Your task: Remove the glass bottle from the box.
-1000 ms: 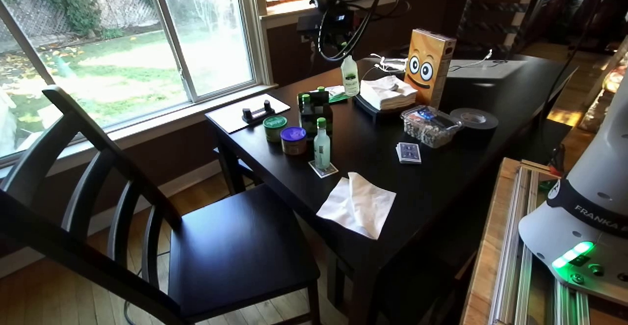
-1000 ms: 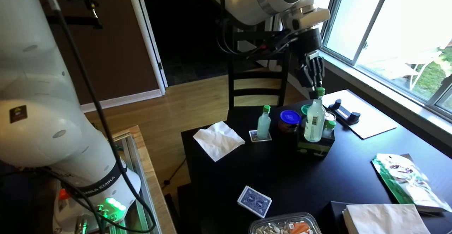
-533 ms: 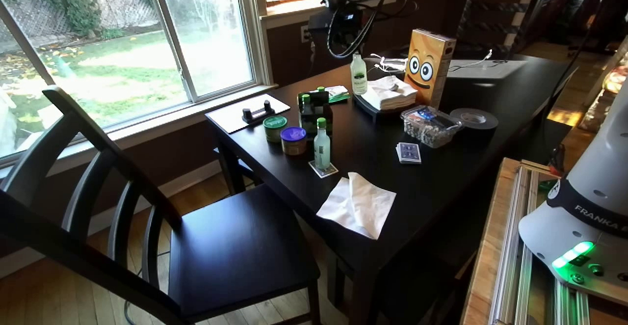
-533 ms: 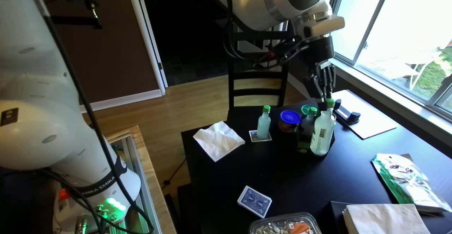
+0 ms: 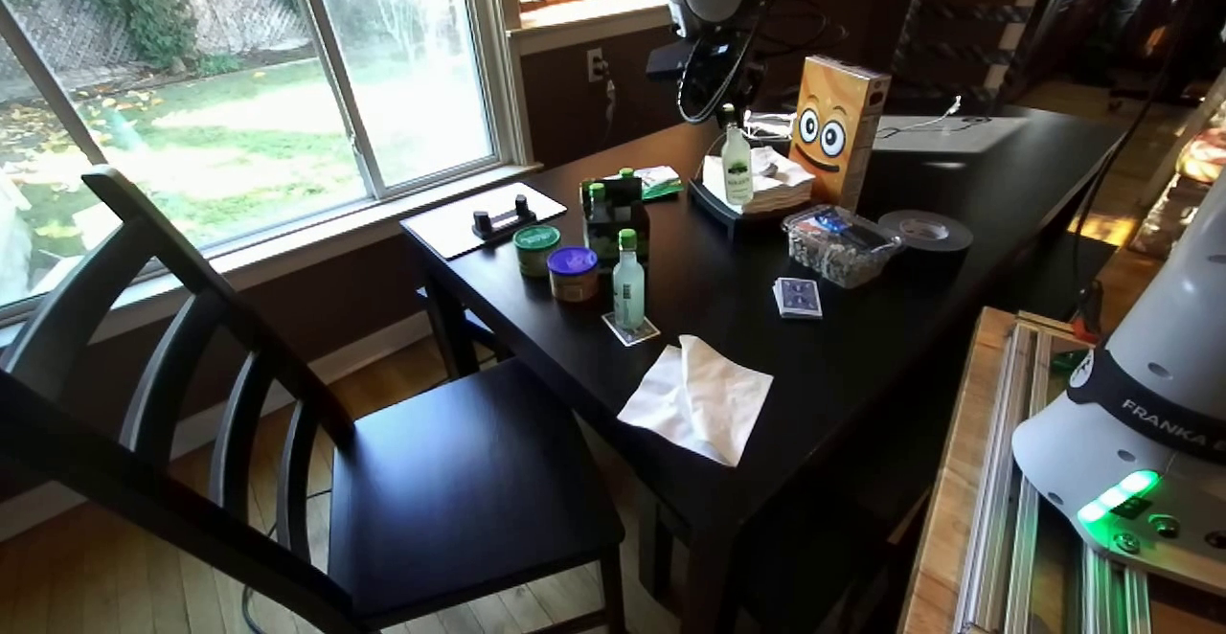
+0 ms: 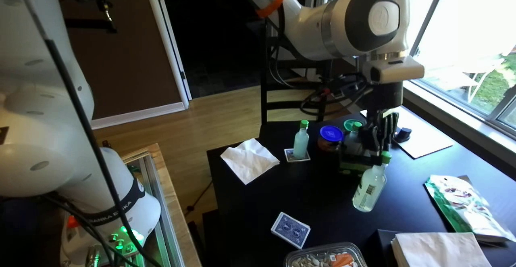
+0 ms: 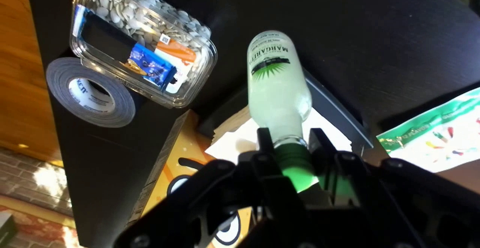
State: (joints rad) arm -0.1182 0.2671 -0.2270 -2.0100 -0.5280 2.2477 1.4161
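My gripper (image 7: pixel 290 135) is shut on the capped neck of a pale-green glass bottle (image 7: pixel 275 83). The bottle also shows in both exterior views (image 5: pixel 737 169) (image 6: pixel 367 192). It hangs tilted in the air, outside the box, with its base swung away from the gripper (image 6: pixel 379 151). The box is a dark carton (image 5: pixel 616 232) with green-capped bottles in it; in an exterior view (image 6: pixel 351 166) the arm partly hides it. Another green-capped bottle (image 5: pixel 628 291) stands upright on a card near the table's edge.
Beside the box stand a blue-lidded tub (image 6: pixel 331 133) and a green-lidded tub (image 5: pixel 537 249). Under the held bottle in the wrist view is a napkin holder (image 7: pixel 333 105). Nearby are a green-white packet (image 6: pixel 463 204), a clear tray (image 7: pixel 142 42), tape (image 7: pixel 92 90) and a carton with eyes (image 5: pixel 831 131).
The gripper has carried the bottle away from above the dark box, towards the napkin holder. The bottle is now lower and more tilted. The gripper stays shut on it.
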